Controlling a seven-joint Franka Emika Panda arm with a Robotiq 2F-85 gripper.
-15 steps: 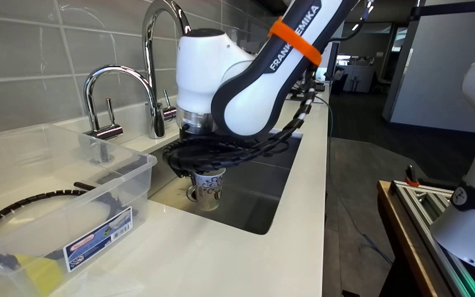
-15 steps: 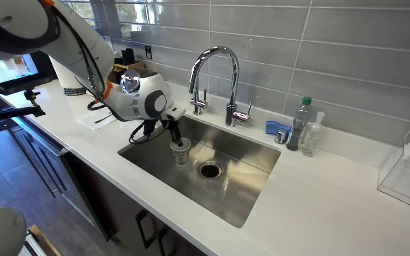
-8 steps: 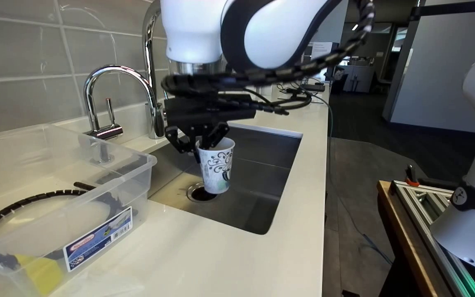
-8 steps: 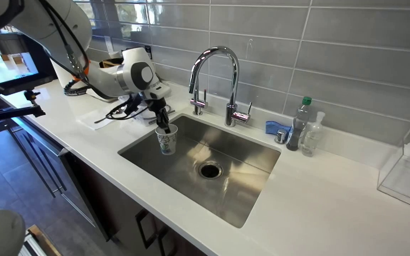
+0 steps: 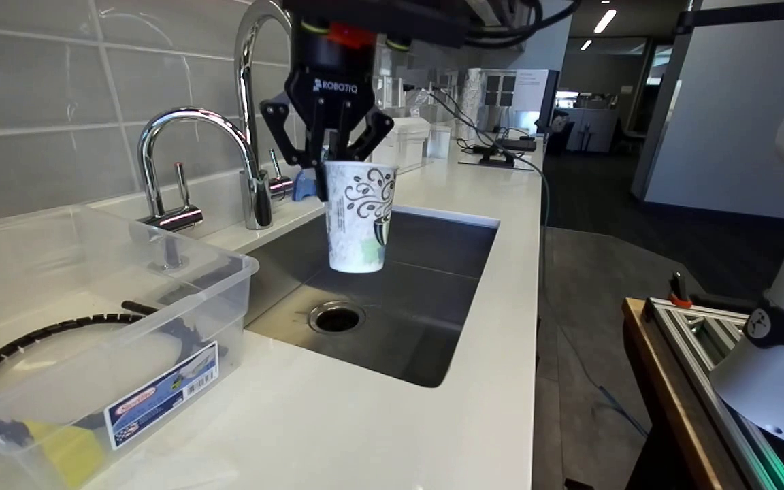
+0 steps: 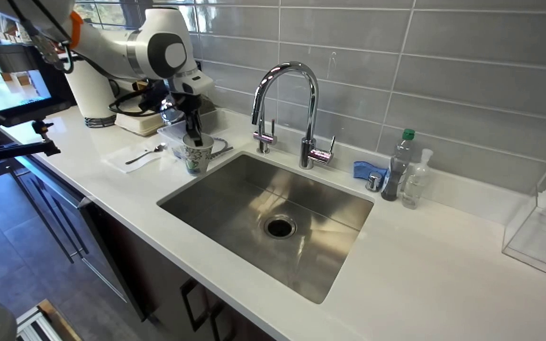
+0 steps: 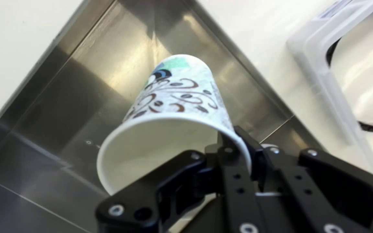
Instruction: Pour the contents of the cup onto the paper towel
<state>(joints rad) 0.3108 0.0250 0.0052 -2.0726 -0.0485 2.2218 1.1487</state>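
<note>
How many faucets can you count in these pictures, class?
2: the tall faucet between sink and wall, and the smaller faucet beside it, nearer the clear bin. None seems hidden.

Behind the counter [image 6: 443, 265] I see glossy grey wall tiles [image 6: 481, 85]; beneath it, dark cabinets [image 6: 166, 274]; beside it, grey floor [image 5: 582, 292]; beyond it, a lit ceiling lamp [image 5: 605, 21].
</note>
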